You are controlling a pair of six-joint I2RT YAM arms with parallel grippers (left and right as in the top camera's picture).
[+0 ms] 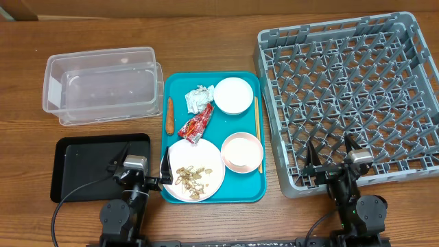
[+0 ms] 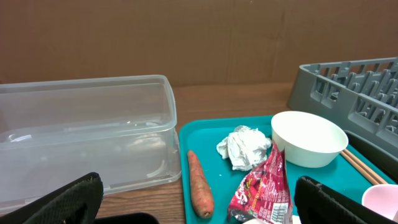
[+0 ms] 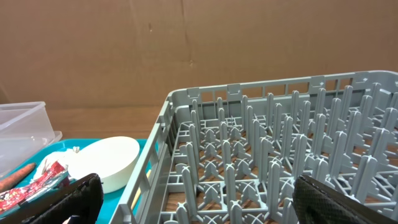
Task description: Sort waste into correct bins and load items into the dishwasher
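We note left fingers spread, empty, straddling teal tray's near-left edge beside plate. Right fingers spread over rack's near edge, right of teal tray. On teal tray's left half: napkin, wrapper, carrot. Left of teal tray: tub, black tray, bare bench between. Fingers cropped in wrist views.

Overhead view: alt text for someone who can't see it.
A teal tray holds a white bowl, a pink bowl, a plate of scraps, a carrot, a napkin, a red wrapper and chopsticks. A clear tub and black tray sit left of it, a grey dish rack right.
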